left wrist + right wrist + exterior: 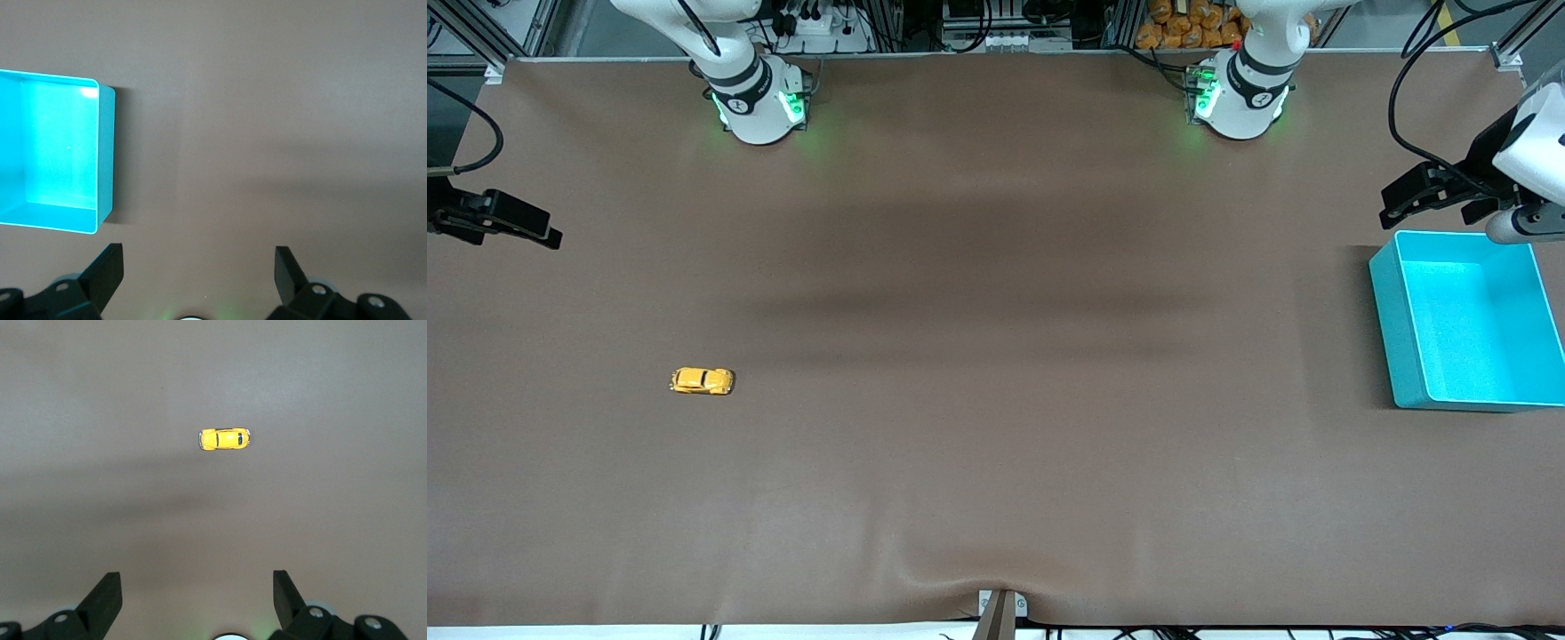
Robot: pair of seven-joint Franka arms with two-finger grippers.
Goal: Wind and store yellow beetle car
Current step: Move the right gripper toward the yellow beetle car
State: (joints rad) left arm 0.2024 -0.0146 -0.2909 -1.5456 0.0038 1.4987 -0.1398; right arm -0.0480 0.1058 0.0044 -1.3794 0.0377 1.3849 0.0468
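Note:
The yellow beetle car (703, 380) stands on its wheels on the brown mat toward the right arm's end of the table. It also shows in the right wrist view (224, 439), well clear of my right gripper (197, 583), which is open and empty. In the front view the right gripper (547, 233) hangs at the table's edge at the right arm's end. My left gripper (1392, 206) is open and empty, up beside the teal bin (1392, 338). The bin is empty and also shows in the left wrist view (107, 153), apart from the left gripper (198, 257).
The brown mat (996, 356) covers the whole table and has a small raised fold at its near edge (996, 573). A metal bracket (998, 613) stands at that near edge. The two arm bases stand along the table's edge farthest from the front camera.

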